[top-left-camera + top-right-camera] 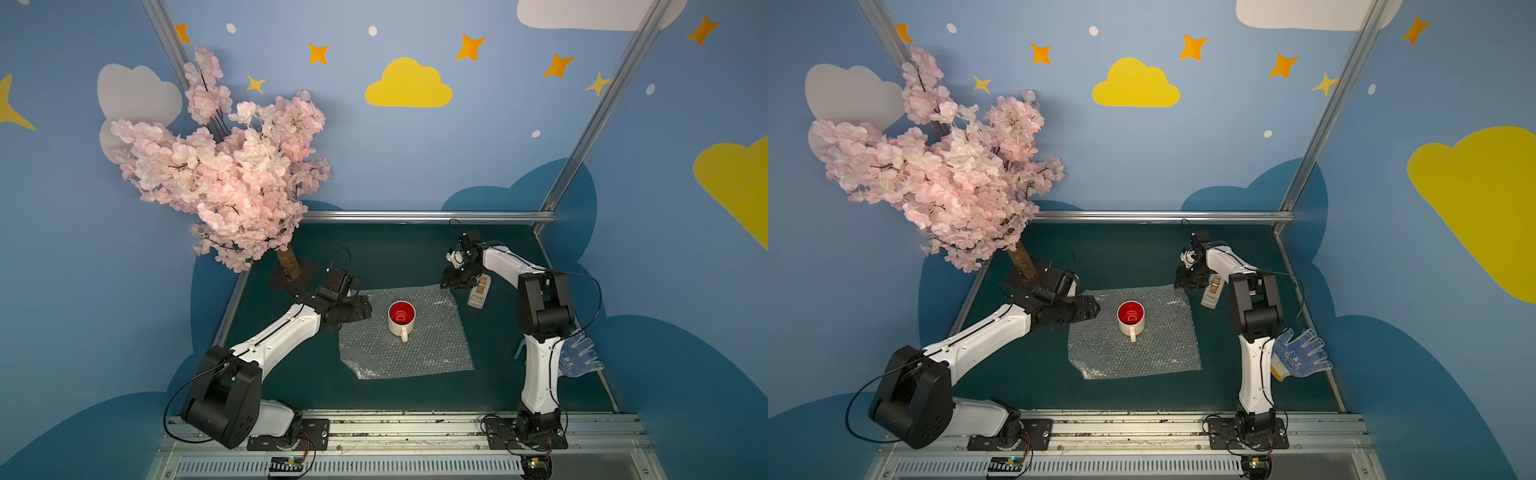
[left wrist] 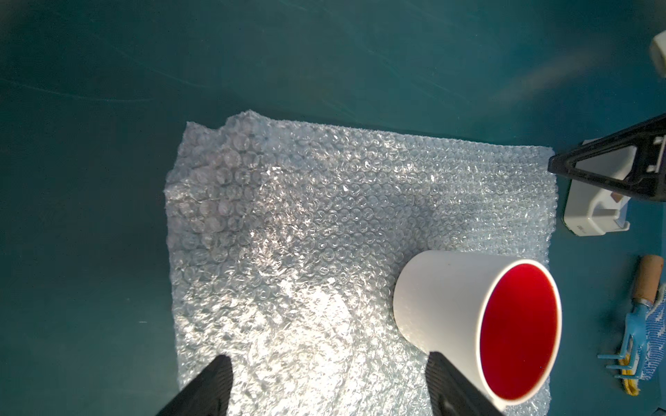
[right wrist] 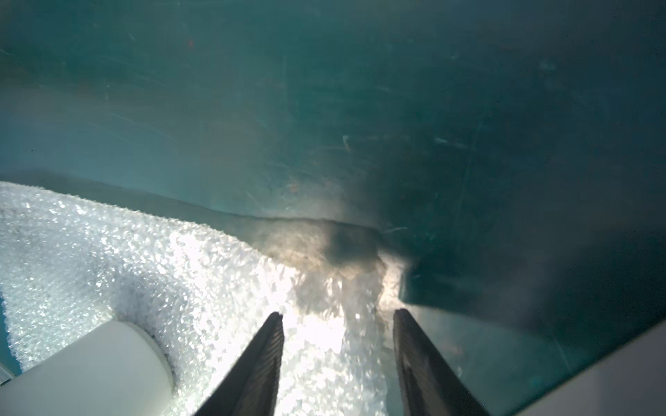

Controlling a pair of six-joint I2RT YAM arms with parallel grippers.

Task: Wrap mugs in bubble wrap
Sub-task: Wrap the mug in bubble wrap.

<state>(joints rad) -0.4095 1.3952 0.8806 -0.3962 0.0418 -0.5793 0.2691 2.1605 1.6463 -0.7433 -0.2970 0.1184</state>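
So the small cream-white ceramic mug (image 1: 401,319) with the glossy red inside is standing upright on the clear, silvery sheet of bubble wrap (image 1: 409,353), which lies flat on the dark green worktop (image 1: 415,257). The mug sits in the far half of the sheet, roughly mid-width, with its white loop handle pointing at the near edge.

The left claw (image 2: 329,356) hangs over the sheet's left edge, near the mug but apart from it in both top views. Its black fingers (image 2: 212,385) are spread wide with nothing between them, only wrap underneath.

The right claw (image 3: 338,313) is down at the sheet's far right corner, fingers parted either side of it and not pinching it as far as the wrist view shows — it's blurry there.

Just right of that claw lies a boxy cream tape dispenser (image 1: 479,294) with a brown roll. A blue-dotted white work glove (image 1: 1302,353) lies at the worktop's right edge, and a pink blossom tree (image 1: 224,166) stands in the far left corner.
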